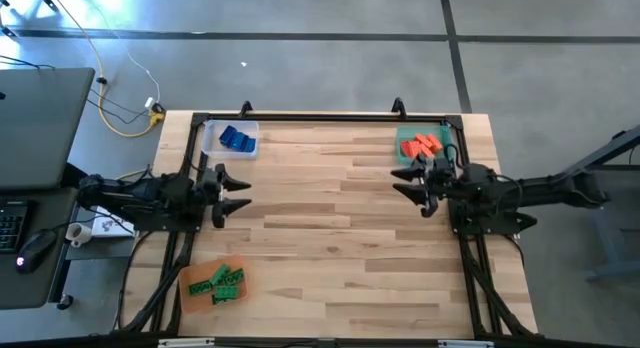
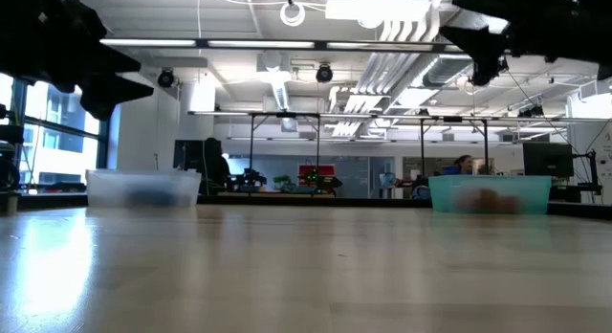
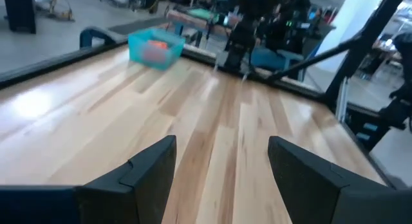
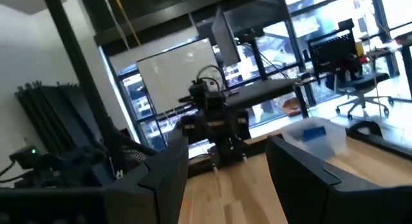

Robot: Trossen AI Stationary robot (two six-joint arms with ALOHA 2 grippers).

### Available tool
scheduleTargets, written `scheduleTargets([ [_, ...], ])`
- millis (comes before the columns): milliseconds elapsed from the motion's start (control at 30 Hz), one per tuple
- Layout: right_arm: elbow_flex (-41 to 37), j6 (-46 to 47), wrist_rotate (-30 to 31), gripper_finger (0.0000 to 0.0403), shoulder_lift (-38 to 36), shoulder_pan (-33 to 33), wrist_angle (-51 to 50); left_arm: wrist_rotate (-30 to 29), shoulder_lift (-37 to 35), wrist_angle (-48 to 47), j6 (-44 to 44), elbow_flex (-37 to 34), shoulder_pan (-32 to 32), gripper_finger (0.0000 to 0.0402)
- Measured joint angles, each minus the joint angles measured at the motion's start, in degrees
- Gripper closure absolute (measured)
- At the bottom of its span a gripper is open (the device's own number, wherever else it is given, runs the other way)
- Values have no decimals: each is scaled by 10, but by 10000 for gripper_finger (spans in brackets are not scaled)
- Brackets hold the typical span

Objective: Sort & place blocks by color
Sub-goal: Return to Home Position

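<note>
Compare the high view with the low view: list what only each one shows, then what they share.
Only the high view: the orange tray of green blocks at the table's near left corner. Only the low view: the room behind, with its ceiling lights. Both: the table, the left gripper and right gripper, the clear bin holding blue blocks, and the teal bin holding orange blocks.
</note>
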Motion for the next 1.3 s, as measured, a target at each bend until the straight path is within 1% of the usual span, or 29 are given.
scheduleTargets([
  [67,-27,14,2,206,-7,-4,21,-1,1,12,7,1,0,167],
  [200,-69,36,21,206,-29,-9,28,-3,1,9,27,1,0,167],
  [333,-72,35,30,206,-56,-9,-6,-7,1,9,45,1,0,167],
  [433,-71,15,13,206,-75,-9,-8,-9,1,9,48,1,0,167],
  [500,-71,6,2,206,-90,-9,-30,-9,1,9,48,1,0,167],
  [700,-71,8,6,206,-137,-9,-145,-9,1,9,48,1,0,167],
  [833,-71,5,6,206,-166,-13,-170,-9,1,9,48,1,0,167],
  [933,-71,6,-9,206,-197,-20,-180,-9,1,9,48,1,0,167],
  [1033,-71,12,-23,206,-227,-24,-220,-9,1,9,48,1,0,167],
  [1133,-71,21,-18,206,-248,-24,-260,-9,1,9,48,1,0,167],
  [1300,-71,20,-19,206,-266,-24,-267,-9,1,9,48,1,0,167],
])
